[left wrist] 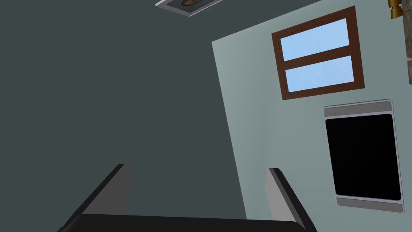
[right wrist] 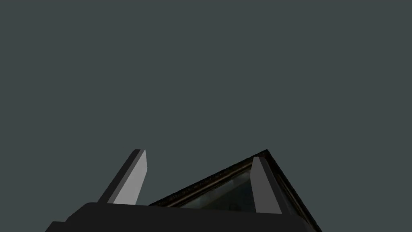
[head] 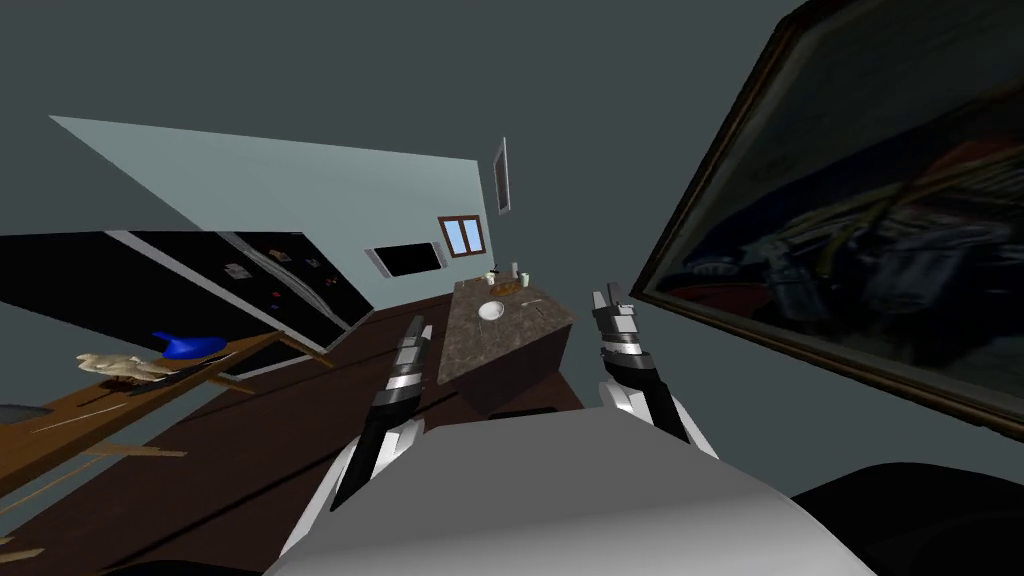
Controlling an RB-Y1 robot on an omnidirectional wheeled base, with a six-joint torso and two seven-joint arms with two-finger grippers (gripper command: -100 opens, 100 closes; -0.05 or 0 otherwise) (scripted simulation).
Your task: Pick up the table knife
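Note:
A stone-topped counter (head: 470, 345) stands ahead of me on the dark floor. On it lie a white plate (head: 490, 311), a few small cups at the far end, and a thin sliver (head: 531, 302) right of the plate that may be the table knife; it is too small to tell. My left gripper (head: 417, 325) (left wrist: 197, 181) hovers raised near the counter's left side, open and holding nothing. To the right of the counter my right gripper (head: 607, 295) (right wrist: 199, 169) is raised too, open and bare.
A wooden table (head: 90, 415) at the left carries a blue object (head: 188, 346) and a beige item (head: 120, 365). A large framed picture (head: 860, 250) hangs on the wall close at my right. Black panels (head: 200, 285) line the left wall.

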